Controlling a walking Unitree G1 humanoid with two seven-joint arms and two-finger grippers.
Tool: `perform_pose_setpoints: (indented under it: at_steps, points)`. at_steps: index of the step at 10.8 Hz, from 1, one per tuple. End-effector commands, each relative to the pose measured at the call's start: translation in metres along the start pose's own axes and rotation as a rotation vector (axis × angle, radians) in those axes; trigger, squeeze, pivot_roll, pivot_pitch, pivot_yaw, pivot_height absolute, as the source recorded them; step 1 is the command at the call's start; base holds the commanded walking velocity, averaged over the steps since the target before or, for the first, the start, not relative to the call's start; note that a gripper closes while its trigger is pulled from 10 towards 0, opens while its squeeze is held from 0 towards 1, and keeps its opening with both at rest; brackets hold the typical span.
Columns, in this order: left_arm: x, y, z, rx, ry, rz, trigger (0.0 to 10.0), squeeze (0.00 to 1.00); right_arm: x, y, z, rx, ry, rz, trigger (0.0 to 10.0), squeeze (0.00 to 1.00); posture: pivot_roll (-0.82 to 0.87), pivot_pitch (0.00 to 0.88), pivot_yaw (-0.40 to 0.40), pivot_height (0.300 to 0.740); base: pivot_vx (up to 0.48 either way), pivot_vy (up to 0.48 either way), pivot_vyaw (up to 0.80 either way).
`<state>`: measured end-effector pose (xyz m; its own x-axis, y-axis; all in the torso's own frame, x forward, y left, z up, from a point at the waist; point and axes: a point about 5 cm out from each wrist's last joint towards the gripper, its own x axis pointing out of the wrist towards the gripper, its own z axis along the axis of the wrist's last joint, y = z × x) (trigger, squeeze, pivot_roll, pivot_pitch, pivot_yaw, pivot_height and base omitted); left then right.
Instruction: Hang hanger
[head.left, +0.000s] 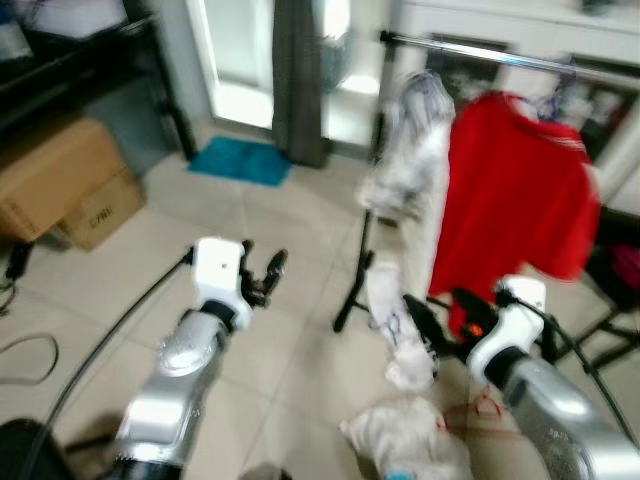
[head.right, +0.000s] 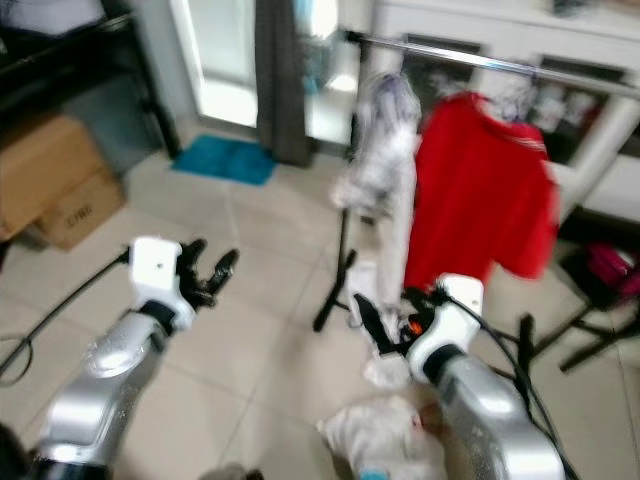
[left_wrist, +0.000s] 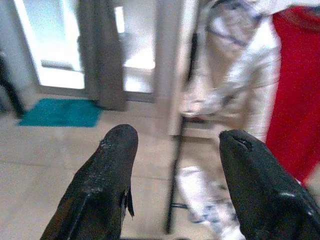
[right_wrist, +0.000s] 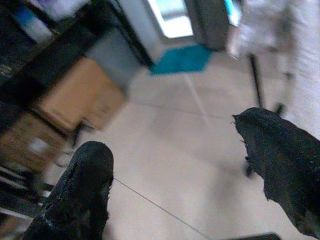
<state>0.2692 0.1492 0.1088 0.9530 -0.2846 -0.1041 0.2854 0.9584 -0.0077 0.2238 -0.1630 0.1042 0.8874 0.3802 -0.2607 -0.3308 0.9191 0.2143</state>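
Note:
A metal clothes rail stands ahead to my right on black legs. From it hang a red shirt and a white patterned garment; their hangers are too blurred to make out. My left gripper is raised over the tiled floor, left of the rail, and is open with nothing between its fingers. My right gripper is held low in front of the red shirt, also open and holding nothing, its fingers wide apart.
White clothes lie heaped on the floor below the rail, and another white piece lies near the rail's foot. Cardboard boxes sit at the left under a dark shelf. A teal mat and grey curtain are by the doorway.

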Motion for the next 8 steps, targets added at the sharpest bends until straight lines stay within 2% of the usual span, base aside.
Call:
perform_pose_setpoints:
  at_steps: [1,2,3,5,8]
  points:
    - [0.0031,-0.0064,0.0051,0.005,-0.014,-0.028,10.0,0.00,-0.0044,-0.0047,0.0000,-0.003,0.012,-0.015,10.0,0.00,-0.04,0.000,0.032,0.740,0.285,0.000,0.00]
    - [0.0027,-0.0073,0.0050,0.011,-0.011,-0.037,10.0,0.00,-0.0031,-0.0054,-0.0029,-0.017,0.036,-0.020,10.0,0.00,-0.04,0.000,0.035,0.740,0.289,0.000,0.00]
    - [0.0029,-0.0082,0.0053,0.014,-0.010,-0.043,10.0,0.00,-0.0026,-0.0061,-0.0017,-0.006,0.023,-0.018,10.0,0.00,-0.04,0.000,0.037,0.740,0.289,0.000,0.00]
    - [0.0043,-0.0100,0.0069,0.014,-0.013,-0.053,10.0,0.00,-0.0020,-0.0059,0.0013,-0.044,0.017,-0.006,10.0,0.00,-0.03,0.000,0.038,0.740,0.291,0.000,0.00]
    - [0.0047,-0.0093,0.0067,0.015,-0.012,-0.055,10.0,0.00,-0.0016,-0.0042,-0.0007,-0.045,0.042,0.017,10.0,0.00,-0.03,0.000,0.039,0.740,0.290,0.000,0.80]
